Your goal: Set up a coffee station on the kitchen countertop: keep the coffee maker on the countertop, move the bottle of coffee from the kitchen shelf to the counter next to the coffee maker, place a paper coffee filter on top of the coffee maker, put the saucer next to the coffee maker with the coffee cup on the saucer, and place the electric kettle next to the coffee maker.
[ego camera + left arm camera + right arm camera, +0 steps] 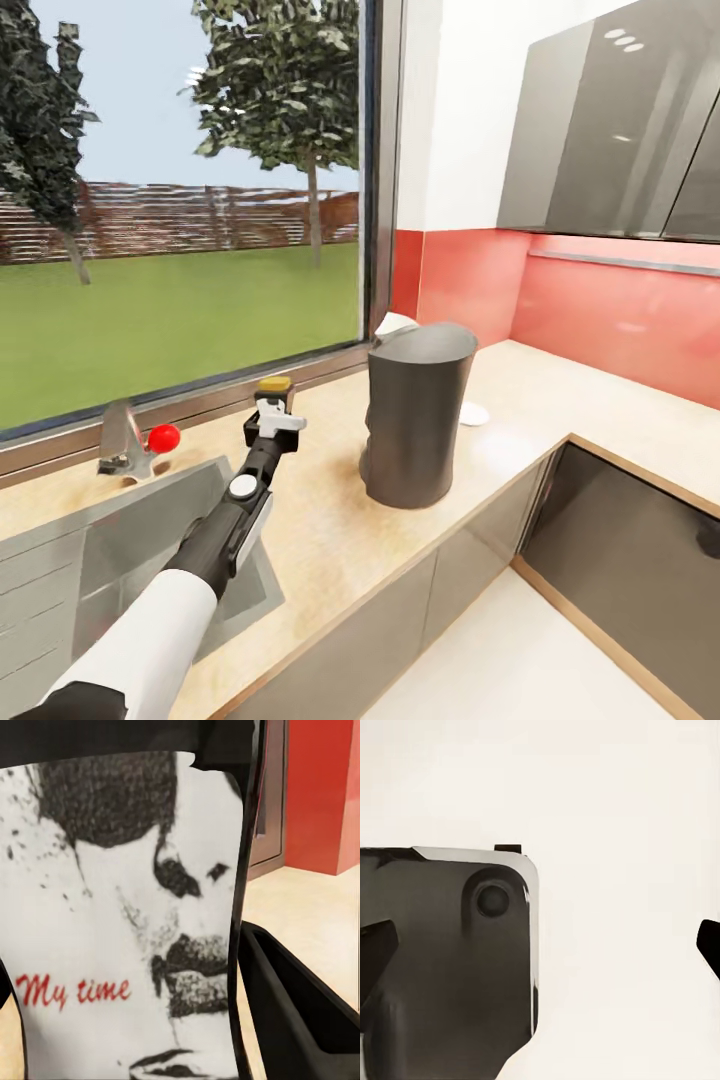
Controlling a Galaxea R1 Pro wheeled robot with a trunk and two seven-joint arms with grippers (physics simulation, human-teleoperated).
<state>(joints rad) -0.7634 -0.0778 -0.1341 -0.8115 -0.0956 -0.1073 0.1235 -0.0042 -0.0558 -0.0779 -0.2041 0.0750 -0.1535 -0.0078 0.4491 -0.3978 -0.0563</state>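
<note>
Head view: the left arm reaches out over the counter [330, 520], and its jaws [272, 410] are clamped on the bottle [274, 385], whose yellow cap shows just above them. The bottle is held upright, close over the counter by the window sill; whether it touches the surface I cannot tell. Off to the jaws' right, well apart, stands the coffee maker [415, 415], tall and grey on the counter. Behind its top peeks a scrap of white, the filter [392, 323]. Beyond the coffee maker, just beside it, lies the saucer [473, 413]. On the jaws' left are the sink [120, 540] and a tap [122, 440] with a red knob.

Left wrist view: the bottle's [127, 922] black-and-white label, with red lettering, sits right between the jaws; one dark finger [300, 1005] runs alongside it. Past it lie the counter and the red wall.

Right wrist view: dark tips at both edges show the right jaws [547, 941] standing wide apart over a pale surface, with a dark grey rounded part of the robot [457, 960] beneath.
</note>
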